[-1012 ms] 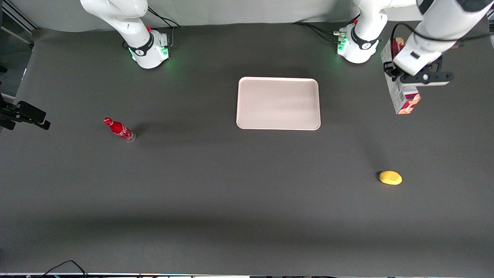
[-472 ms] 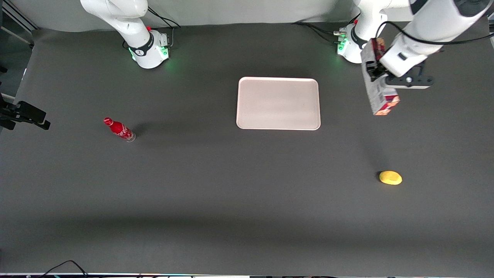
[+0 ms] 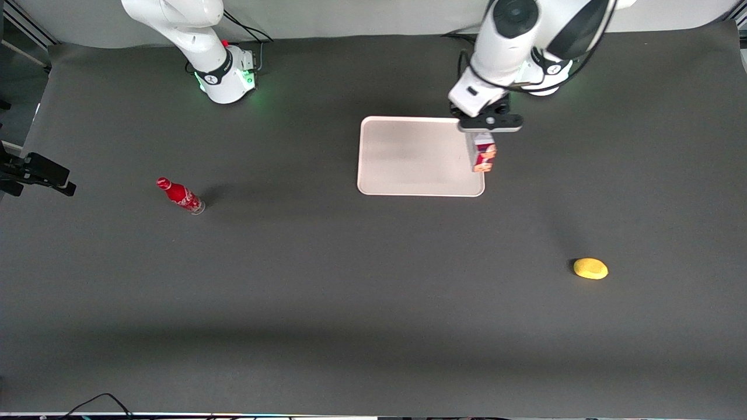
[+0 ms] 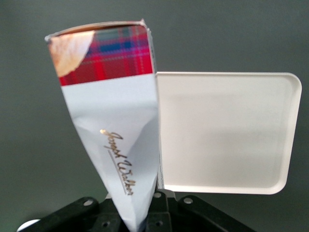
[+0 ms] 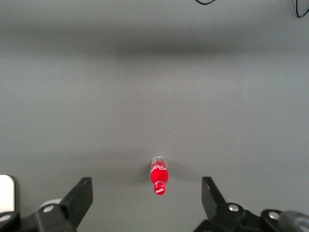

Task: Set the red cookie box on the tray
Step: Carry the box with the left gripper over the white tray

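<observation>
Gripper: the left arm's gripper (image 3: 482, 129) is hanging in the air above the tray's edge at the working arm's end; its fingers are clamping the red cookie box near the box's upper end; in the left wrist view the gripper (image 4: 140, 212) is pinching the narrow end of the white panel.

Red cookie box: the red cookie box (image 3: 483, 153) is hanging end-down from the gripper, clear of the table; its lower end, with the red plaid and cookie picture, is showing over the tray's rim at that edge; in the left wrist view the red cookie box (image 4: 116, 130) is showing a white panel with gold script, and a plaid band with a cookie picture at its free end.

Tray: the tray (image 3: 408, 156) is lying flat on the dark table, about midway between the two arm bases; in the left wrist view the tray (image 4: 227, 130) is lying just beside the box's edge.

Red bottle: the small red bottle (image 3: 180, 196) is standing toward the parked arm's end of the table, well apart from the tray.

Yellow object: a small yellow object (image 3: 590, 268) is resting toward the working arm's end, nearer the front camera than the tray.
</observation>
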Action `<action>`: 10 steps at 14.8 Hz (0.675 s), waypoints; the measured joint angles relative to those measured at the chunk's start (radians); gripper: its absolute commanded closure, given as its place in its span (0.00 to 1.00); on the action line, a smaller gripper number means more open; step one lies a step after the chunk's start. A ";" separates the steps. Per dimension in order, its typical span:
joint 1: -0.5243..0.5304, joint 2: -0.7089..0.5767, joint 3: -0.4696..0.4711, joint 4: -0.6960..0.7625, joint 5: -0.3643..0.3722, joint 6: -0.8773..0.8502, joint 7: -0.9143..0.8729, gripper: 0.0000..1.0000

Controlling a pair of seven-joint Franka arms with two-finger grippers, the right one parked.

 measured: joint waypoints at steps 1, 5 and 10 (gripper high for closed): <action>0.000 0.029 -0.032 -0.016 0.000 0.044 -0.005 1.00; 0.001 0.134 -0.062 -0.123 0.019 0.230 -0.002 1.00; 0.010 0.226 -0.059 -0.187 0.039 0.319 0.000 1.00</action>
